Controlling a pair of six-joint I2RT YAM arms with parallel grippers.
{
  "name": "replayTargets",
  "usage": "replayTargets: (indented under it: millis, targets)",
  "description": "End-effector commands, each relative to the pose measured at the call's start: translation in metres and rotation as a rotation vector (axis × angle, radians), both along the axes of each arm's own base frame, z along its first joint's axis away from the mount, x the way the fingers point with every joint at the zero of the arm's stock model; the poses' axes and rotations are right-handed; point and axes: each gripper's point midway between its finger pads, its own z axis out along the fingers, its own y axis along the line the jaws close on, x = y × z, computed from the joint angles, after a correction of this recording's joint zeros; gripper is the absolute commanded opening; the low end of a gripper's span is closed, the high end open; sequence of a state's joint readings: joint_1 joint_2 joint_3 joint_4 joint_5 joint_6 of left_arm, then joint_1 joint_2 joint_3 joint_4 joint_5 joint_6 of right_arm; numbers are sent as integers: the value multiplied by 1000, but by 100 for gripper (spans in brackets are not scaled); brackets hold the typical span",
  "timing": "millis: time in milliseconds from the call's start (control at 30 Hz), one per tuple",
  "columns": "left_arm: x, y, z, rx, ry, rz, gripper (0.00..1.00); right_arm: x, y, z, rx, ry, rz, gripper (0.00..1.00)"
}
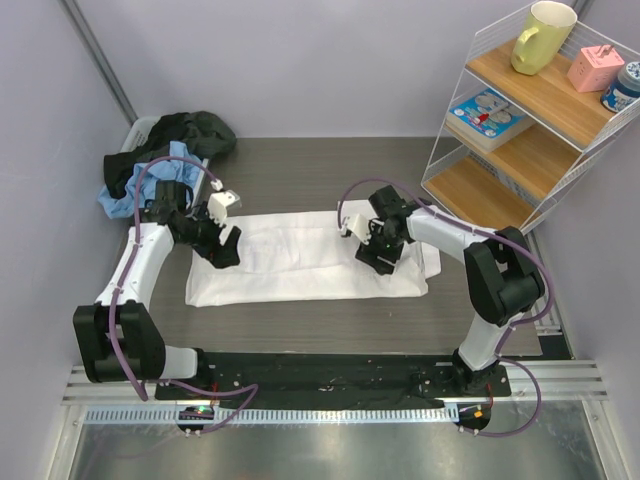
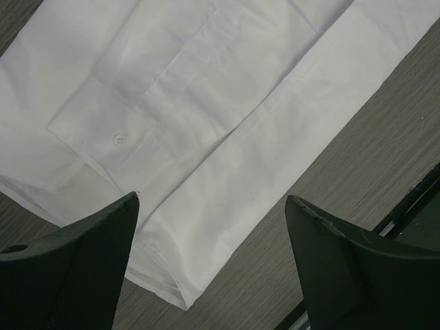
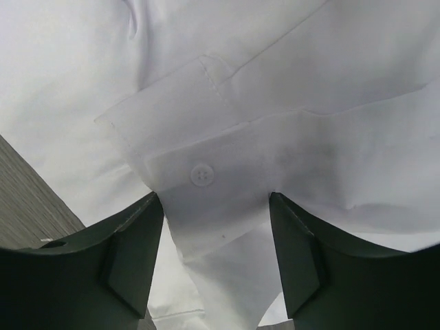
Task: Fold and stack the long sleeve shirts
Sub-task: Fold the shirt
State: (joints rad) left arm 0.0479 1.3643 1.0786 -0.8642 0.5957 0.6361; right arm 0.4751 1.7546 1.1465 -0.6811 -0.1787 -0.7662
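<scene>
Seen from above, the left tool [image 1: 225, 246] and the right tool [image 1: 381, 256] each cover part of the white shirt [image 1: 300, 262]. Both wrist views cut the shirt off at their edges. The heaped clothes [image 1: 170, 150] behind are too tangled to count.

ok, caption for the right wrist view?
Open right gripper above the buttoned cuff of the white shirt.

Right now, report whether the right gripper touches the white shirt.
Cannot tell. Right wrist view: the right gripper is open over the white shirt; neither contact nor gap shows.
</scene>
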Motion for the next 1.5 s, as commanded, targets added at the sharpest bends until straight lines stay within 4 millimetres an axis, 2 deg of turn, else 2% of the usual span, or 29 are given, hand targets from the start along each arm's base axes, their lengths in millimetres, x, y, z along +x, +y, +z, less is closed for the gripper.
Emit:
replayTargets:
  millis: [0, 33, 133, 167, 233, 267, 333, 367, 400, 467, 500, 533, 567, 600, 667, 767, 833, 933, 1067, 1133, 1167, 1300, 1333, 1400, 1467]
  targets:
    - [3, -3, 14, -8, -39, -19, 87, 22, 16, 39, 62, -89, 6, 64]
    - [2, -3, 13, -7, -37, -20, 87, 23, 17, 42, 65, -96, 6, 56]
    - [3, -3, 12, -6, -38, -21, 87, 27, 19, 49, 70, -105, 4, 44]
    - [4, -3, 13, -11, -36, -18, 87, 27, 18, 49, 66, -102, 3, 35]
    - [4, -4, 14, -11, -38, -23, 87, 29, 19, 51, 64, -103, 3, 28]
    - [4, -4, 14, -11, -41, -21, 87, 28, 19, 51, 62, -97, 5, 19]
    - [7, -4, 16, -15, -53, -12, 87, 31, 21, 56, 75, -102, 4, 13]
    - [8, -4, 17, -18, -55, -7, 86, 31, 22, 58, 82, -97, -3, 2]
    - [10, -5, 20, -31, -52, 11, 86, 37, 25, 68, 101, -109, -13, 1]
    - [15, -7, 27, -49, -73, 33, 86, 34, 31, 78, 159, -63, -50, 1]
    - [16, -9, 31, -68, -68, 58, 86, 45, 35, 97, 205, -80, -76, 1]
    - [18, -13, 38, -99, -82, 62, 86, 46, 39, 104, 240, -56, -134, 1]
    - [19, -16, 44, -126, -84, 79, 86, 43, 47, 113, 294, -21, -159, 1]
    - [21, -19, 49, -156, -82, 100, 86, 48, 54, 131, 343, -28, -181, 1]
    - [27, -29, 60, -235, -59, 177, 86, 42, 73, 150, 461, 37, -244, 1]
    - [33, -42, 72, -321, -48, 234, 89, 38, 92, 157, 561, 112, -344, 1]
    - [34, -47, 81, -380, -32, 289, 96, 34, 101, 157, 586, 148, -379, 1]
    - [38, -52, 89, -446, -38, 327, 96, 29, 119, 149, 615, 199, -443, 1]
    - [40, -53, 89, -508, 4, 427, 96, 23, 144, 145, 685, 234, -517, 1]
    - [37, -54, 79, -525, 29, 453, 96, 28, 161, 155, 769, 224, -543, 1]
    - [36, -55, 74, -535, 43, 468, 95, 20, 170, 149, 772, 236, -539, 1]
    - [35, -52, 53, -545, 85, 538, 95, 15, 199, 133, 766, 244, -545, 1]
    - [36, -52, 51, -542, 89, 548, 95, 20, 203, 121, 751, 236, -570, 1]
    - [36, -52, 47, -549, 109, 571, 95, 18, 214, 113, 761, 248, -586, 1]
    - [35, -50, 37, -545, 121, 597, 95, 25, 226, 110, 809, 254, -634, 1]
